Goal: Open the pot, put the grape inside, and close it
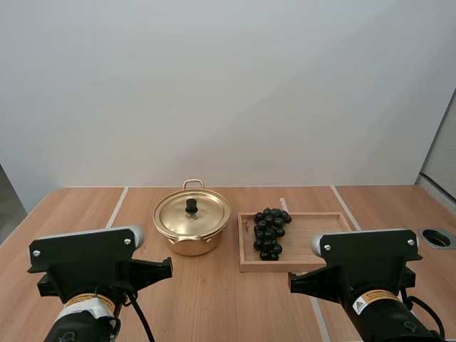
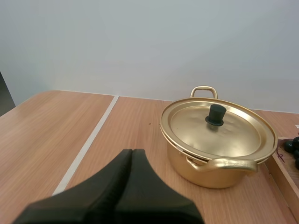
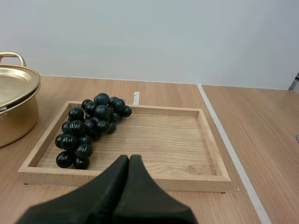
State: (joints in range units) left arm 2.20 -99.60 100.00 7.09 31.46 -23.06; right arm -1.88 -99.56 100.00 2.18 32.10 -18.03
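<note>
Wooden desk point(image 1: 214, 299) with pale seams runs up to a plain white wall. The left fingers point(image 2: 110, 179) lie pressed together as one dark wedge with nothing between them, low over the desk and well short of the pot point(image 2: 184, 168). The right fingers point(image 3: 140, 186) are likewise closed on nothing, hanging just before the near rim of the wooden tray point(image 3: 196, 183) that sits just beside the pot. From the high camera, both arms stand at the near edge of the desk. The left arm point(image 1: 85, 263) is nearer than the pot and to its left, and the right arm point(image 1: 367, 260) is nearer than the pot and well to its right. The pot is gold-coloured, its lid point(image 1: 192, 214) on, with a black knob point(image 1: 191, 206) upright at the lid's middle. The bunch of grapes point(image 1: 269, 231) lies in the tray, at the end nearest the pot, not touching the pot.
</note>
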